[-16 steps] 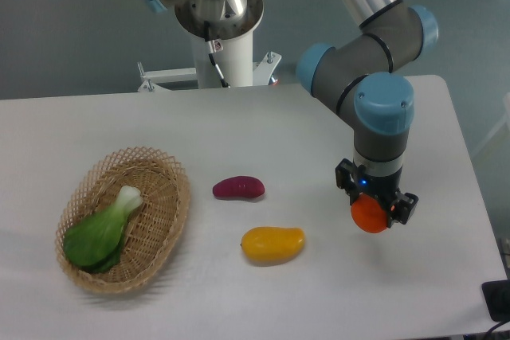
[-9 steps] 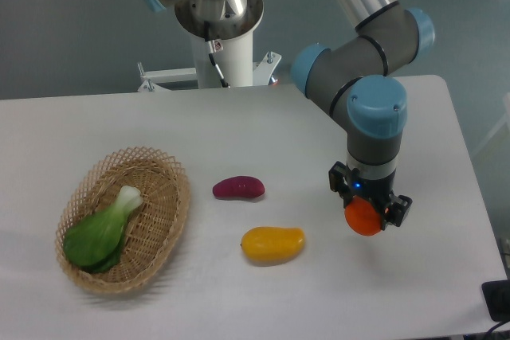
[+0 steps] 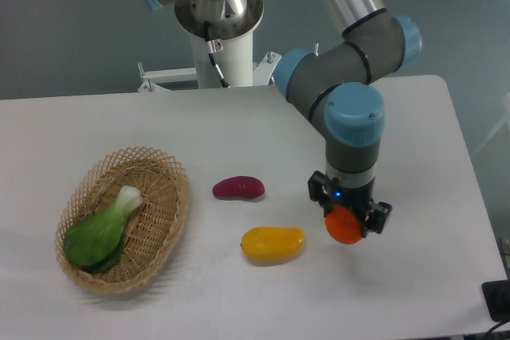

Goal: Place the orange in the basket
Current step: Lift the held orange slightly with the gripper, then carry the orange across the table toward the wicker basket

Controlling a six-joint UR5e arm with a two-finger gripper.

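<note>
Orange (image 3: 343,227) sits clamped in the claw (image 3: 348,221), lifted off the worktop (image 3: 239,125) for carrying to the left-edge basket (image 3: 170,220).

Bright reddish-orange orange (image 3: 344,228); tan woven basket (image 3: 163,220); green, white-stemmed bok choy (image 3: 100,232); purple vegetable (image 3: 237,188); yellow-orange mango (image 3: 272,244); white worktop (image 3: 239,125); black pincer (image 3: 349,214).

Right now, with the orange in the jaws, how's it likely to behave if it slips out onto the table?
The orange looks round and smooth, so it would probably roll freely on the flat table. The gripper holds it only at its sides, so the grip may be slippery. It looks firm, likely keeping its shape.
</note>
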